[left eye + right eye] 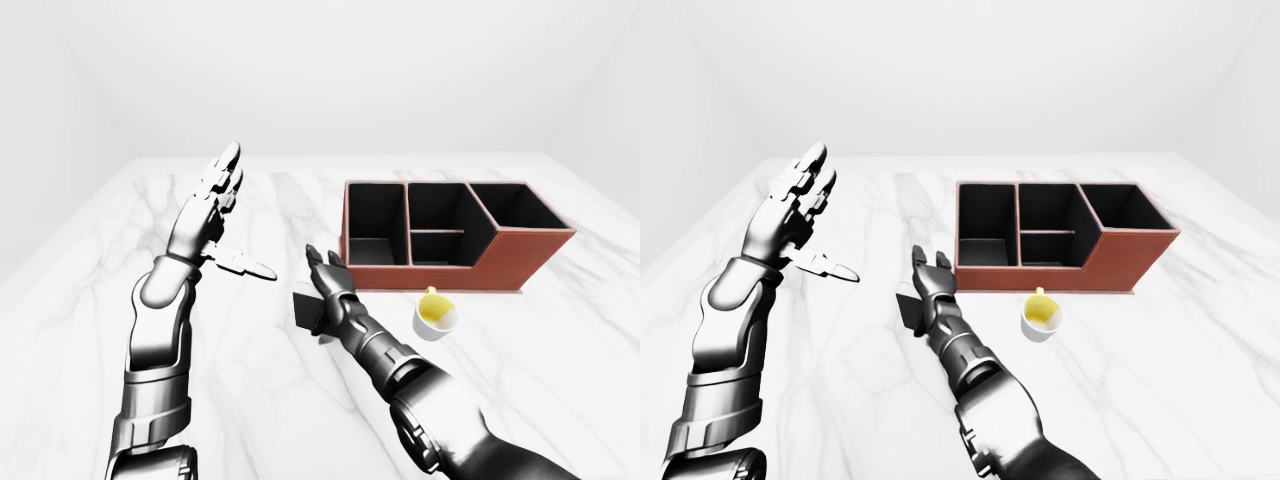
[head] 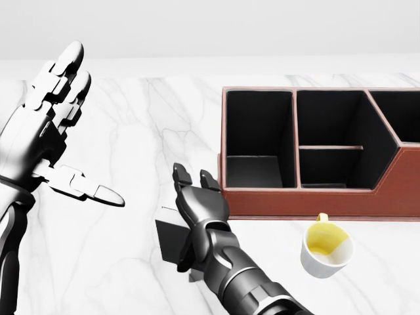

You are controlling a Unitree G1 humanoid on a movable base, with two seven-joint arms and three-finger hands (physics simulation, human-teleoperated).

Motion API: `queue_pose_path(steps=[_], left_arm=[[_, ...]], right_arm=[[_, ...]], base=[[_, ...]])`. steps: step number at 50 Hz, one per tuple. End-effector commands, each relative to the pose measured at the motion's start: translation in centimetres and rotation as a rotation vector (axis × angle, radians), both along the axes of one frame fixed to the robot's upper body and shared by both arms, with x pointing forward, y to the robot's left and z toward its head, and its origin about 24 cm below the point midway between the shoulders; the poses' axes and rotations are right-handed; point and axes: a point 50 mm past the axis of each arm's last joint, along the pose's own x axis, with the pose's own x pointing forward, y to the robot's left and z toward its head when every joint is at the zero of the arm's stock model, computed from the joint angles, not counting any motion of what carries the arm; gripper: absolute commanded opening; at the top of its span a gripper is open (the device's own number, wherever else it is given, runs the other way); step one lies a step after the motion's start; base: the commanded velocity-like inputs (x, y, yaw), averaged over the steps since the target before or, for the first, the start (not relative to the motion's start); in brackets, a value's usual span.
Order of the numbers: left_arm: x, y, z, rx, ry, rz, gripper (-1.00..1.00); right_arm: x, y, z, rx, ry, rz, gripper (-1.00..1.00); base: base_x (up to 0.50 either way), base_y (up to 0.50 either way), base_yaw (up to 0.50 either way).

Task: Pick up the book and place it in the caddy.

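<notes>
The book (image 2: 168,239) is a thin dark slab lying on the marble table (image 2: 131,118) at lower centre of the head view, mostly hidden under my right hand. My right hand (image 2: 193,182) rests over the book with its fingers stretched out, open, pointing forward and left, past the caddy's left side. The caddy (image 2: 315,200) is a brown box with black compartments, standing just beyond and right of that hand; its compartments look empty. My left hand (image 2: 77,125) is raised at the left, open with fingers spread, well clear of the book.
A white cup (image 2: 326,249) with yellow inside stands next to the caddy's near wall, right of my right forearm. Marble tabletop stretches on all sides, with pale walls beyond its far edge.
</notes>
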Motion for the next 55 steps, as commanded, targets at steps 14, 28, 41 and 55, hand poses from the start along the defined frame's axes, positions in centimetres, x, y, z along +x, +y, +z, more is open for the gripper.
queue_pose_path(steps=[14,28,41,55], left_arm=[[-0.4,0.2,-0.1,-0.01,-0.002,0.0,1.0],[-0.6,0.5,-0.1,-0.015,-0.005,0.002,1.0],[-0.5,0.4,-0.2,-0.011,-0.002,0.002,1.0],[-0.3,0.3,-0.5,-0.011,0.016,0.0,1.0]], right_arm=[[-2.2,-0.5,-3.4,-0.05,0.121,0.007,-1.0],[-2.5,-0.5,-3.7,-0.1,0.096,0.033,-1.0],[-1.0,-1.3,-1.9,-0.141,-0.015,0.042,-1.0],[-0.2,-1.9,1.1,-0.205,-0.158,0.109,-1.0]], base=[[0.0,0.0,0.0],[0.0,0.0,0.0],[0.0,0.0,0.0],[0.0,0.0,0.0]])
